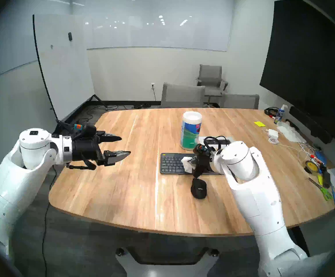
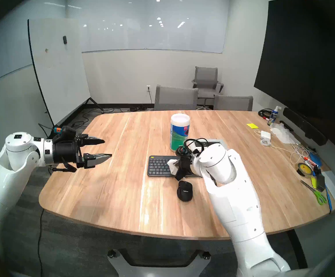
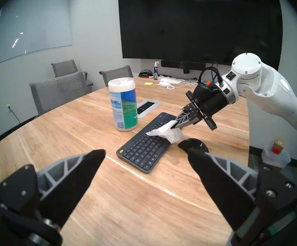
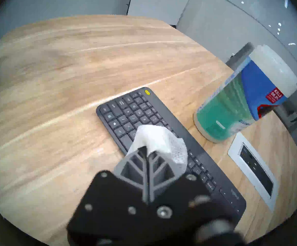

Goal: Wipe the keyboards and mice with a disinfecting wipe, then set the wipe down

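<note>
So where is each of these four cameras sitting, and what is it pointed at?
Head left: above the table; both arms show.
Head right: nearly the same picture.
Left wrist: behind the open left pincer, facing the keyboard and right pincer.
Right wrist: behind that shut pincer, over the wipe.
All share keyboard and wipe.

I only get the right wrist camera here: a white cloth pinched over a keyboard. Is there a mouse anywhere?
Observer: Yes, a black mouse sits on the table, on the robot's side of the keyboard, untouched.
Operator: What's the other arm doing?
Observer: The left gripper hangs open above the table's left edge, holding nothing.
Operator: Is the cloth actually touching the keys?
Observer: In the left wrist view the wipe droops from the right gripper onto the middle keys.
</note>
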`<state>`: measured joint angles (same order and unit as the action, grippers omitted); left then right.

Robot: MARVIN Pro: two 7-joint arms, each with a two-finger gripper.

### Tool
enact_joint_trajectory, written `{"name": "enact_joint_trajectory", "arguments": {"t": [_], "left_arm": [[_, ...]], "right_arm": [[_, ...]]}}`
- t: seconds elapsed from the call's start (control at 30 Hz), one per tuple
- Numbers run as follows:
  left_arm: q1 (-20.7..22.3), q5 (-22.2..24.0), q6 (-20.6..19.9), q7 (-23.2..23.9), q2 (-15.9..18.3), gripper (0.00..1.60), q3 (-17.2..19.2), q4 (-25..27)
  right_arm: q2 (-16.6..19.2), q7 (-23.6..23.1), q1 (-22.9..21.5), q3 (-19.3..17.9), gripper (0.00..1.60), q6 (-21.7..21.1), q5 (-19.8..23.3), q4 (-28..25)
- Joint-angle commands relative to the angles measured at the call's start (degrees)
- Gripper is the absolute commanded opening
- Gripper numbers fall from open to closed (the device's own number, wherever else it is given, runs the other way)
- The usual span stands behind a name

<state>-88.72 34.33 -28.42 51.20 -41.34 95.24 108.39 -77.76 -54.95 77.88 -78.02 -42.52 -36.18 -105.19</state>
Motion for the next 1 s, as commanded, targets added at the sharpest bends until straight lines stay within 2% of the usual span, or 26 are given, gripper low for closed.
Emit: {"name": "enact_joint_trajectory", "arguments": {"t": [0.0, 0.67, 0.97], "left_arm": [[0.3, 0.4, 0.0, 0.0, -0.2, 1.60, 0.6, 0.5], [0.3, 0.4, 0.0, 0.0, -0.2, 1.60, 0.6, 0.5], [0.3, 0.4, 0.0, 0.0, -0.2, 1.60, 0.6, 0.4]], "right_arm": [[-2.0, 1.8, 0.4, 1.0, 0.00, -2.5, -1.2, -3.7], [-5.9, 7.6, -3.4, 4.8, 0.00, -2.4, -5.1, 4.0], [-8.3, 11.4, -6.5, 6.3, 0.00, -1.4, -7.1, 10.3]]}}
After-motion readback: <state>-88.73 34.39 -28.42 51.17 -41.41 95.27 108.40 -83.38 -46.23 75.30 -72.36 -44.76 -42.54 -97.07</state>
